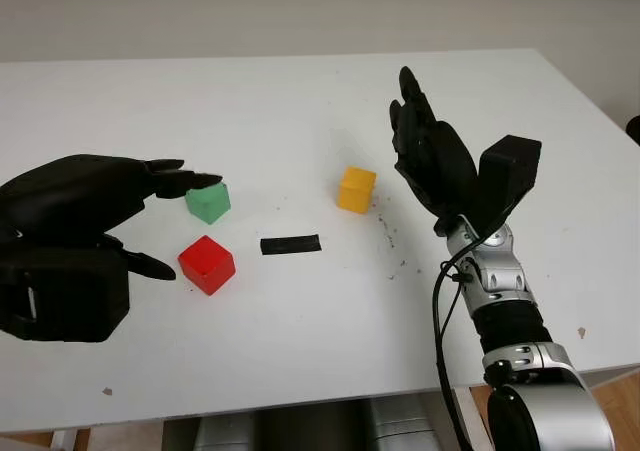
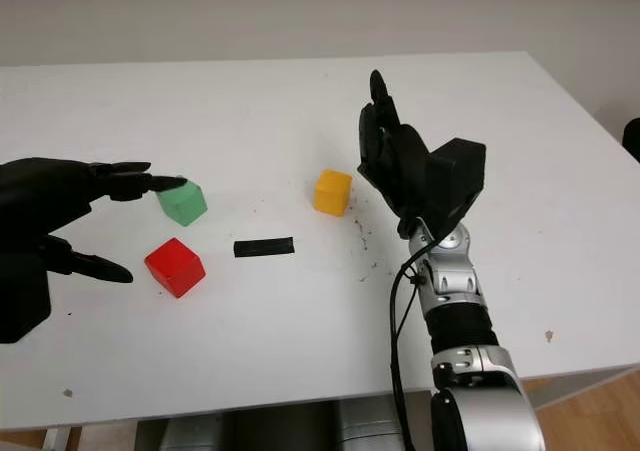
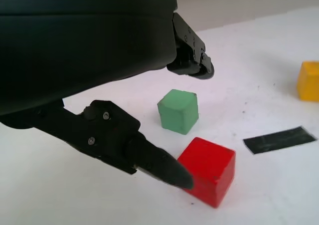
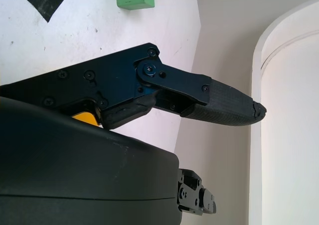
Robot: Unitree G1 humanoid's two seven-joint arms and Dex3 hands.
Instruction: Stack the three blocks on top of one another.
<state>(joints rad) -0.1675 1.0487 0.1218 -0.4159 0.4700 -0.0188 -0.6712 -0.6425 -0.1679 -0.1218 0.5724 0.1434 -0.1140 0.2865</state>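
Three blocks are seen apart on the white table, none yet stacked: the green block toward the robot's left, the red block just nearer the robot than it, and the yellow block well off to the right, with a strip of black tape lying between red and yellow; the left hand is held open and empty beside the green and red blocks, one upper finger reaching toward the green block's top edge and a lower finger pointing at the red one — contact cannot be confirmed; the right hand is raised open, holding nothing, just right of the yellow block. A risk is judged in the closeness of green and red: a closing finger could nudge the wrong block aside, or a corner grip could let the block twist and slip. The right eye view shows the gap between the lower fingertip and the red block's face more plainly than the left wrist view; the right wrist view shows a sliver of yellow tucked behind that hand's shell.
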